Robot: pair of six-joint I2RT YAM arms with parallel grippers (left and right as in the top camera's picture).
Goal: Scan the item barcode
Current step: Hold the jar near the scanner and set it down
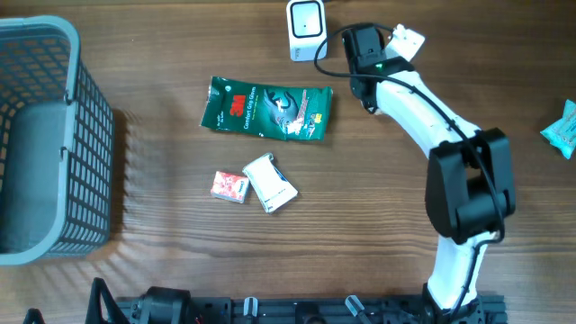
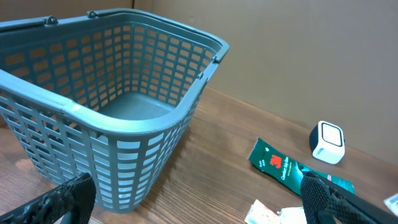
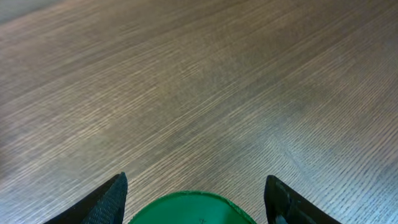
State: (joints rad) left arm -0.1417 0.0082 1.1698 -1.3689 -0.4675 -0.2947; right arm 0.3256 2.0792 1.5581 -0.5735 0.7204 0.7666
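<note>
— Which step is in hand?

— Presenting, I'd judge. The right gripper (image 1: 364, 49) sits just beside the white barcode scanner (image 1: 306, 27) at the table's far edge, carrying a green round item (image 3: 189, 211).

— How do the jaws stand?

— About half open, one finger on each side of the green round item, apparently clamped on it and holding it clear of the table.

— And next?

— Probably turning it so the barcode faces the scanner; no barcode shows yet. The left gripper (image 2: 199, 186) hangs wide open and empty.
</note>
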